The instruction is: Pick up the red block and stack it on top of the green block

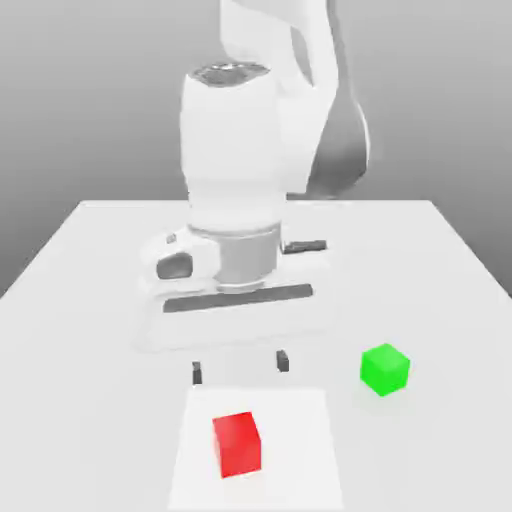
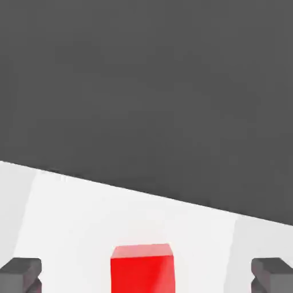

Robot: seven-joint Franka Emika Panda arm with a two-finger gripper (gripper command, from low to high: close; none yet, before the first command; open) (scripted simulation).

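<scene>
My gripper (image 1: 240,367) hangs open mid-frame above the white table (image 1: 90,250), holding nothing; the red block (image 1: 238,444) sits low center, the green block (image 1: 385,369) right of it, apart.

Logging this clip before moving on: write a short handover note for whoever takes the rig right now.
Gripper: open, holding nothing, above the table, behind the red block in the exterior view.
Red block: on the table, near the front edge, untouched.
Green block: on the table, apart from the red one, toward the exterior view's right.
Done: nothing stacked yet.
Left: descend, grasp the red block, lift it, set it on the green block.
</scene>
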